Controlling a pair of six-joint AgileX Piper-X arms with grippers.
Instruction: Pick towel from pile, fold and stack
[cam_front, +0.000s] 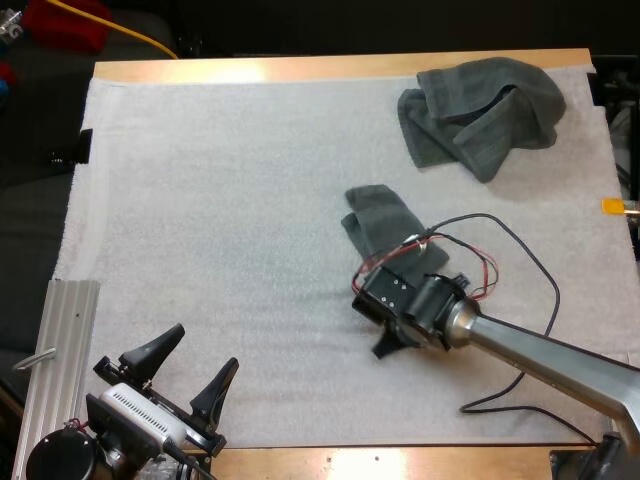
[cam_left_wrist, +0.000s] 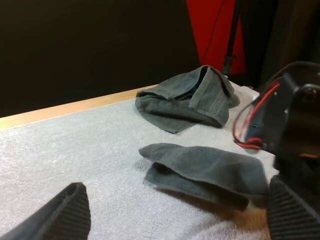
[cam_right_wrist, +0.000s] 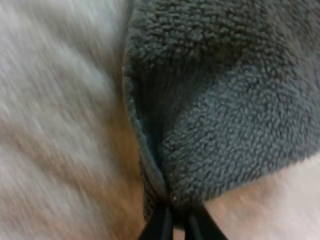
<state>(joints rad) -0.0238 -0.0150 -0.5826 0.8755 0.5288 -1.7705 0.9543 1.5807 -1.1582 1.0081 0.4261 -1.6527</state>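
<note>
- Your right gripper (cam_right_wrist: 173, 224) has its two black fingers pressed nearly together, pinching the edge of a small, dark grey-green, terry-cloth folded towel (cam_front: 383, 218). In the right wrist view the cloth bunches into a crease right at the fingertips.
- In the high view, that folded towel lies on the fuzzy white mat (cam_front: 220, 220), right of the mat's centre. Its near end disappears under your right gripper's black wrist block.
- From the left wrist view, the folded towel (cam_left_wrist: 205, 167) shows as two layers. The upper layer arches slightly over the lower one, and your right gripper sits at the towel's end.
- A larger, dark grey-green crumpled towel (cam_front: 482, 115) sits at the mat's far right corner, apart from the folded towel. One flap is turned over on top of it. The left wrist view shows this crumpled towel (cam_left_wrist: 187, 100) near the far edge of the light wooden table (cam_left_wrist: 60, 111).
- Your left gripper (cam_front: 202, 355) hovers at the mat's near left. Its fingers (cam_left_wrist: 55, 215) are spread wide, holding nothing, well apart from both towels.
- A ribbed silver metal plate (cam_front: 60, 350) stands beside the mat's near left edge, just left of your left gripper.
</note>
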